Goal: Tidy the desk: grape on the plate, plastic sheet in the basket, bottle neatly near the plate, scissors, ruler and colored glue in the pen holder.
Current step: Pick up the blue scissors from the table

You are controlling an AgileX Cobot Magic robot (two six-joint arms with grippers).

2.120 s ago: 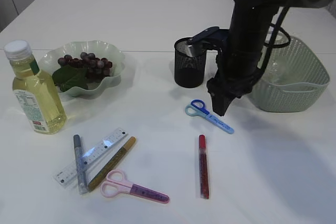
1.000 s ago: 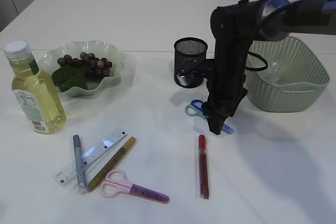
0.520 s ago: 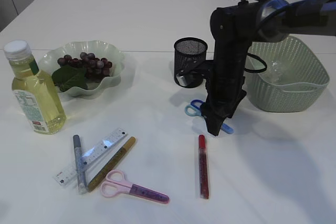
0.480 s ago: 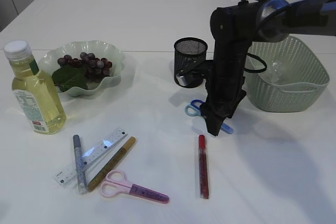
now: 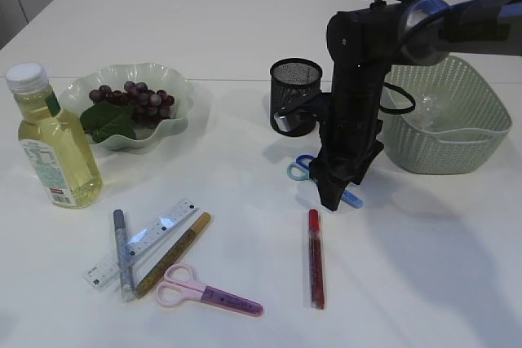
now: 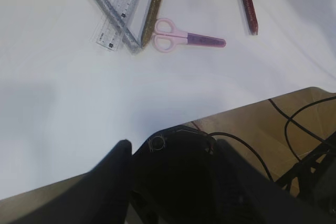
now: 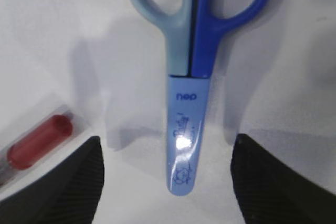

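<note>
Blue scissors [image 7: 191, 77] lie flat on the desk [image 5: 245, 30] just near of the pen holder [image 5: 294, 95], closed, with a sheath over the blades. They look light, stiff and slick, and sit low against the desk, so the sheathed blade section seems the best place to pinch, across its narrow width. The right pincer [image 5: 333, 200] stands over them with its fingers [image 7: 68, 182] apart, one on each side of the sheath. A red glue [image 5: 315, 257] lies just near of it. The left pincer [image 6: 173, 182] is back at the near edge, parted and empty. The pen holder shows nothing inside from here. The basket [image 5: 444, 116] to the right holds a clear sheet [image 5: 426, 107]. The plate [image 5: 130, 103], far left, holds grapes [image 5: 134, 97], with the bottle [image 5: 53, 140] beside it.
</note>
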